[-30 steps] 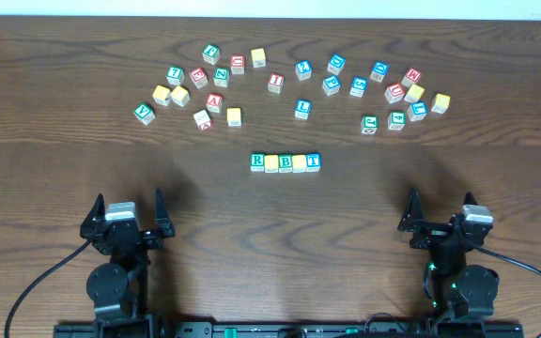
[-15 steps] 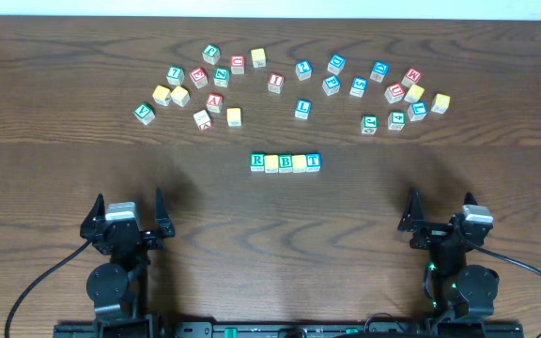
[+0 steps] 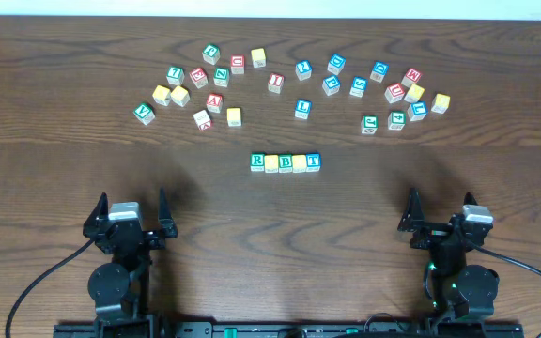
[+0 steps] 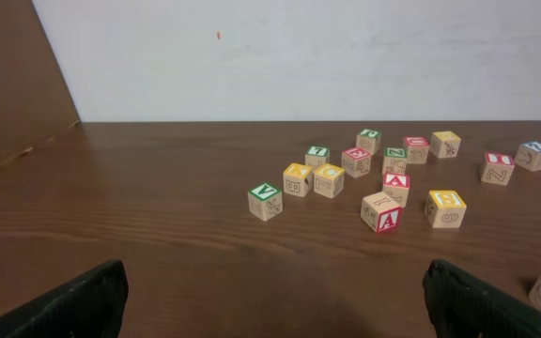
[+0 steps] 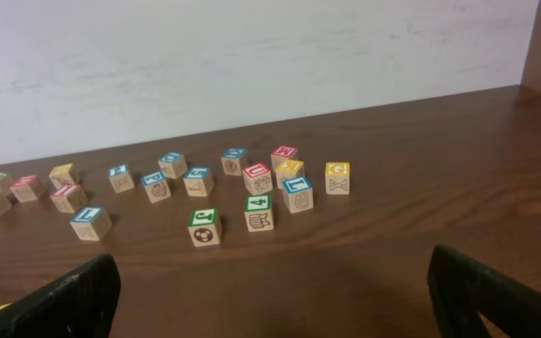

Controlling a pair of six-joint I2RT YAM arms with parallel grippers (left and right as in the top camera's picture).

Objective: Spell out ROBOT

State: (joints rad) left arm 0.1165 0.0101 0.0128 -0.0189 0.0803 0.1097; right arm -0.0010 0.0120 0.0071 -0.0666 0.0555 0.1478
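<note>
ROBOT row (image 3: 285, 161): 5 cubes touching side by side, R-yellow-B-yellow-T left to right, ctr of counter (image 3: 64, 150), just near of loose cubes (image 3: 302, 108) scattered across far side | L end effector (image 3: 131, 205): near-left, spread wide, nothing held | R end effector (image 3: 440, 208): near-right, spread wide, nothing held | both well apart from row

small wooden r cube (image 3: 257, 161) is showing white lettering on green, small wooden b cube (image 3: 285, 162) is showing green too, small wooden t cube (image 3: 313, 161) is showing blue. first yellow-faced wooden cube (image 3: 271, 162) and second yellow-faced wooden cube (image 3: 300, 162) are showing yellow tops. dark brown wooden table (image 3: 64, 178) is showing streaky grain.
</note>
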